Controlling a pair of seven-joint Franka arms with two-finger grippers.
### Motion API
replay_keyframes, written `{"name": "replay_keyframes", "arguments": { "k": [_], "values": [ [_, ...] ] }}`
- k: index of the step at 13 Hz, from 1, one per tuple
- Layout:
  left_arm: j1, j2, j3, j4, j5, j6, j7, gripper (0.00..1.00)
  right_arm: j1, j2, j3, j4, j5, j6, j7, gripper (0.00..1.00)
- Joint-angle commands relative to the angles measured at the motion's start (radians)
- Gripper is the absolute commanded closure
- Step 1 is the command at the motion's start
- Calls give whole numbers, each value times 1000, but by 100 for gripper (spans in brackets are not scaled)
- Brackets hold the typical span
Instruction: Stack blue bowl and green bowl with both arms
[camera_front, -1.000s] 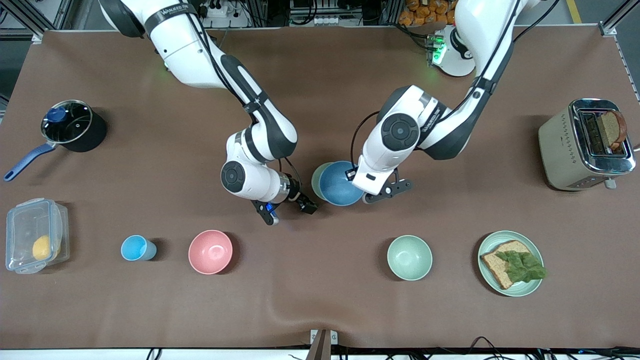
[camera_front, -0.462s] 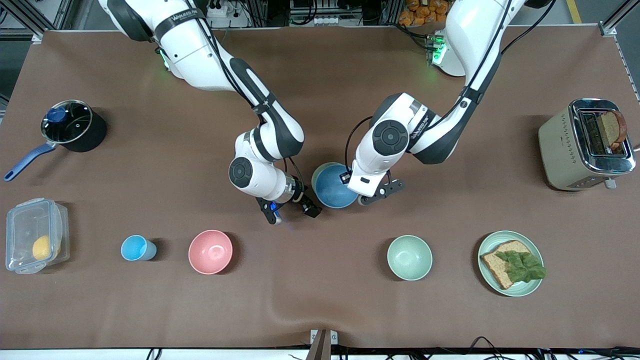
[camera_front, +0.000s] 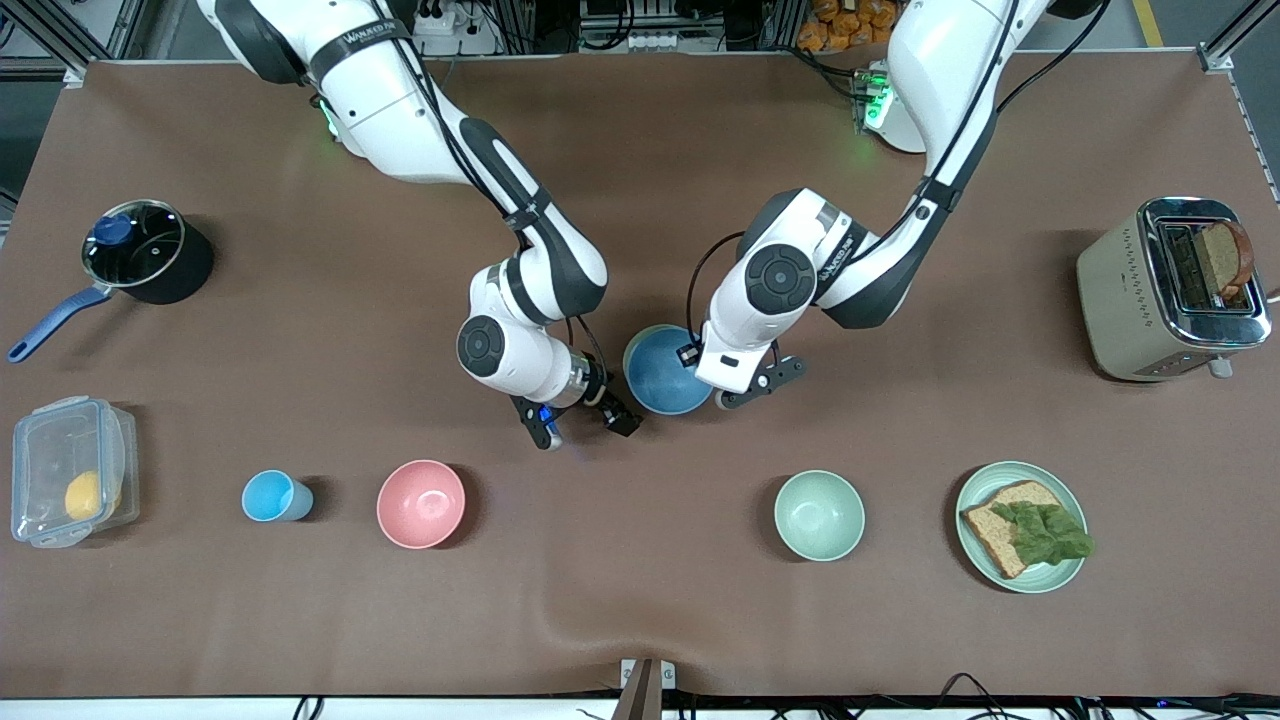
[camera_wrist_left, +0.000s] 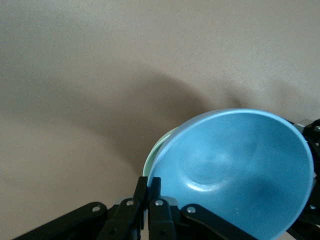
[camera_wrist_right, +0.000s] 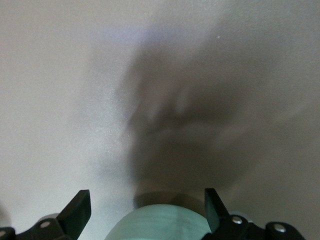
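Note:
The blue bowl (camera_front: 665, 372) is at mid-table, lying over the green bowl (camera_front: 636, 340), of which only a thin rim shows. My left gripper (camera_front: 715, 392) is shut on the blue bowl's rim at the side toward the left arm's end. In the left wrist view the blue bowl (camera_wrist_left: 235, 170) is tilted over the green rim (camera_wrist_left: 154, 161), and my left gripper (camera_wrist_left: 148, 192) pinches its edge. My right gripper (camera_front: 580, 418) is open and empty, beside the bowls toward the right arm's end. In the right wrist view (camera_wrist_right: 145, 210) a pale green curved wall (camera_wrist_right: 165, 225) shows between its fingers.
Nearer the front camera stand a light-blue cup (camera_front: 272, 496), a pink bowl (camera_front: 421, 504), a mint bowl (camera_front: 819, 515) and a plate with bread and lettuce (camera_front: 1022, 527). A pot (camera_front: 145, 250) and a plastic box (camera_front: 70, 470) are at the right arm's end, a toaster (camera_front: 1170, 290) at the left arm's.
My left gripper has lowered the blue bowl a little. My right gripper has barely moved.

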Motion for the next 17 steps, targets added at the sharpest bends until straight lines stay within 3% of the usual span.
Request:
{"name": "replay_keyframes", "arguments": {
  "k": [1, 12, 13, 14, 15, 17],
  "values": [
    [-7, -10, -4, -48, -23, 47, -15, 100, -26, 2, -1, 5, 6, -7, -21, 0],
    [-33, 36, -4, -68, -14, 125, -33, 100, -22, 10, 1, 5, 48, 6, 20, 0],
    [-33, 36, -4, -68, -16, 125, -35, 94, -20, 10, 2, 5, 51, 6, 20, 0],
    [-32, 36, -4, -68, -16, 124, -35, 41, -20, 10, 2, 5, 51, 6, 20, 0],
    [-32, 34, -4, -68, -16, 122, -36, 0, -17, 10, 2, 5, 51, 6, 22, 0],
    [-33, 25, -2, -67, -16, 119, -35, 0, -11, 10, 2, 5, 51, 6, 22, 0]
  ]
}}
